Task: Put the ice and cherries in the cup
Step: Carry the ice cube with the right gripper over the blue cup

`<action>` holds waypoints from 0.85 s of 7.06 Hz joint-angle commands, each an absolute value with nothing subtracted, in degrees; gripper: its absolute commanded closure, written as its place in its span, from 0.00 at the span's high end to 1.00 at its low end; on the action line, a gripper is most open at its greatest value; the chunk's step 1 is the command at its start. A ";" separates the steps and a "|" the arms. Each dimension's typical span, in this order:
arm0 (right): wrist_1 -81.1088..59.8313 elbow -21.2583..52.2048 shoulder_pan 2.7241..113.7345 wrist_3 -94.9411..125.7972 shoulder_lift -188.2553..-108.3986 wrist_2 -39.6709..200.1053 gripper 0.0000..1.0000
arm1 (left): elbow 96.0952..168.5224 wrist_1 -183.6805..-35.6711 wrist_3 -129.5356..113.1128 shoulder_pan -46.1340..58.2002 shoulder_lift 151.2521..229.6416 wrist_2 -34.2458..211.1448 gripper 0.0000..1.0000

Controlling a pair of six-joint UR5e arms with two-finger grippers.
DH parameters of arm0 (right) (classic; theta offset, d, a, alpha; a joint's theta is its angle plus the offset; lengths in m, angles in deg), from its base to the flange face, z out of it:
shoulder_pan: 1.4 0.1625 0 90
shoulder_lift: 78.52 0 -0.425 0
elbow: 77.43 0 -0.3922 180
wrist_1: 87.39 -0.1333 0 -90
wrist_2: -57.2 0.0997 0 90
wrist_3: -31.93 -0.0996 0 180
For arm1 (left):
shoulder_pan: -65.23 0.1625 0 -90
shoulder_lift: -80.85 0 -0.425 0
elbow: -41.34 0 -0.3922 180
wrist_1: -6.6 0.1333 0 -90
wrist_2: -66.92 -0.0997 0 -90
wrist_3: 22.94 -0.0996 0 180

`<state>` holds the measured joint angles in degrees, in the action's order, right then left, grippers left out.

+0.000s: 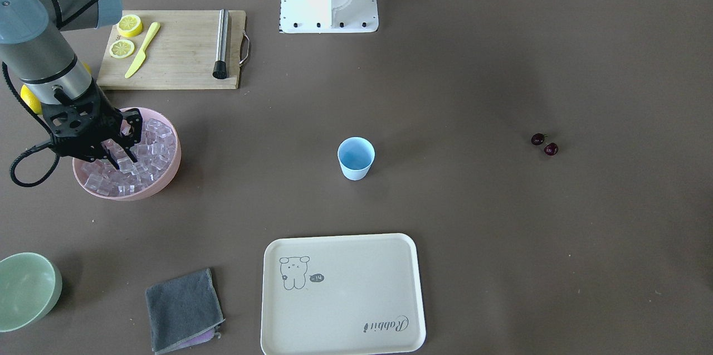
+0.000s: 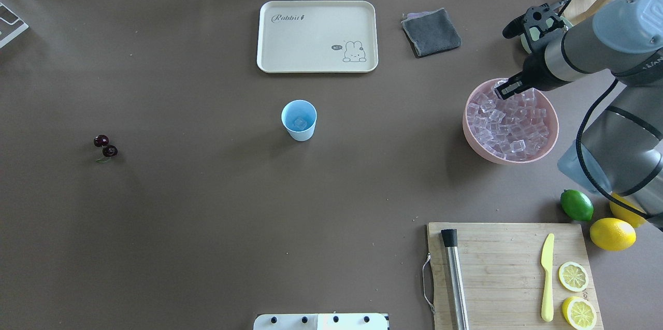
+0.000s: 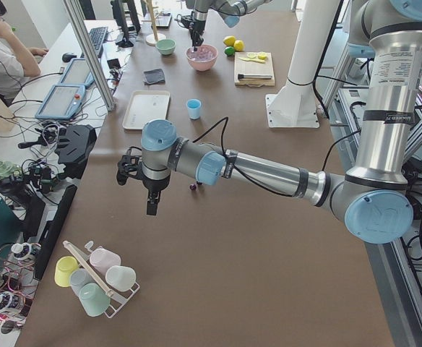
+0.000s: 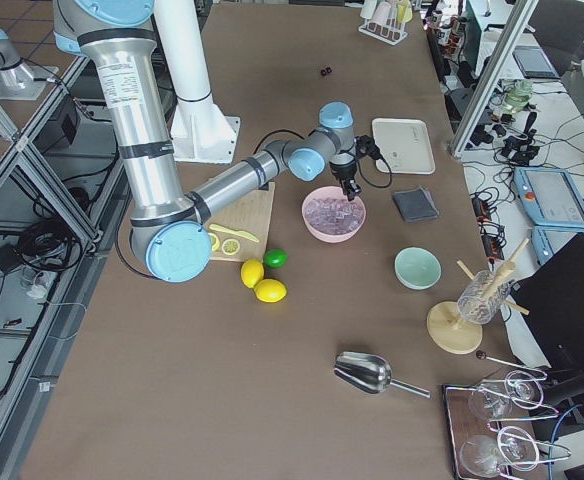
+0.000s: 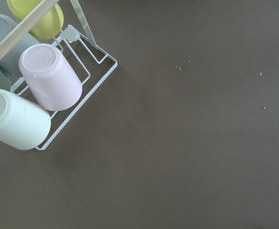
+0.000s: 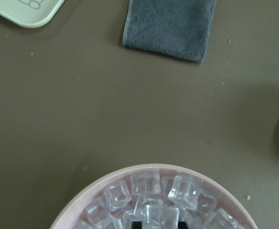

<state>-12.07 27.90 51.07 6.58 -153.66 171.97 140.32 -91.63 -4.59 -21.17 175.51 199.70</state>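
R gripper (image 1: 125, 155) is clamped on 1 ice (image 6: 162, 214) cube in bowl (image 1: 167, 176). L gripper (image 3: 143, 172) is held over tabletop (image 5: 187, 143) nr rack (image 5: 82, 102); grip state can't be told.

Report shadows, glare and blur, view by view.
Front-facing view: even light, faint soft shadows beside the cup and pink bowl. Overhead view: sharp, small glints on the ice. Right wrist view: grey cloth crisp, dark blurred shadow at right edge.
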 commanded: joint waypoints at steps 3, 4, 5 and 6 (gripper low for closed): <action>-10.57 26.12 48.89 -4.59 -138.77 171.20 0.00 | 139.87 -91.66 -4.57 -20.73 174.98 199.98 0.98; -10.83 25.23 45.30 -8.29 -135.51 167.80 0.00 | 139.60 -91.66 -4.57 -20.73 175.07 199.90 0.98; -10.83 23.40 42.31 -11.02 -131.82 163.93 0.00 | 139.51 -91.66 -4.57 -20.73 175.07 199.89 0.98; -10.92 20.59 40.10 -11.31 -128.04 162.42 0.00 | 139.51 -91.66 -4.57 -20.73 175.33 199.89 0.98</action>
<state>-10.82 23.51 43.34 -9.45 -132.79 165.33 139.58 -91.66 -4.57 -20.73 175.13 199.91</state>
